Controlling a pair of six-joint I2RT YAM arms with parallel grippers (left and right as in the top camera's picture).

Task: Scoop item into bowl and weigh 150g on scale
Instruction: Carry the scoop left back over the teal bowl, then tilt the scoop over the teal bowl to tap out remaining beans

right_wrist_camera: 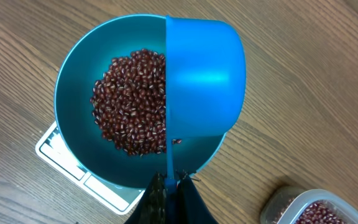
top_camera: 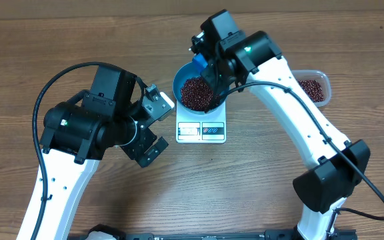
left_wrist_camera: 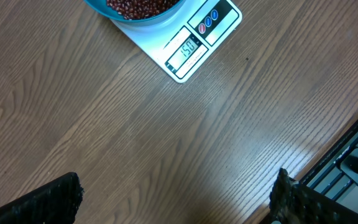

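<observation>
The right end effector [right_wrist_camera: 166,198] is clamped together on the thin handle of a blue scoop [right_wrist_camera: 205,74]. In the wrist view only the dark tips of its fingers show at the bottom edge, and the rest is cut off. The scoop hangs straight ahead of it, turned so its rounded back faces the camera; its hollow side is hidden, so whether anything is left inside cannot be told. Beneath the scoop and just beyond the fingers is the bowl [right_wrist_camera: 67,93], its right half covered by the scoop. The beans [right_wrist_camera: 126,106] lie heaped in the bowl's bottom, part of the heap out of sight behind the scoop's edge. The bowl stands on the scale [right_wrist_camera: 58,152], of which only a white corner shows past the rim. Off to the side of the end effector, at the frame's corner, a clear tub [right_wrist_camera: 309,208] holds more beans and is mostly cut off.

From overhead the right end effector [top_camera: 202,63] is largely masked by its own wrist above the bowl [top_camera: 179,83].

The left end effector [left_wrist_camera: 166,205] stands wide apart and holds nothing, over bare table [left_wrist_camera: 166,137], with its pads only partly in frame. Well ahead of it the scale [left_wrist_camera: 219,25] shows its display [left_wrist_camera: 187,48], whose small slanted digits look like 150. Overhead, the left end effector [top_camera: 160,128] sits just beside the scale [top_camera: 201,130].
</observation>
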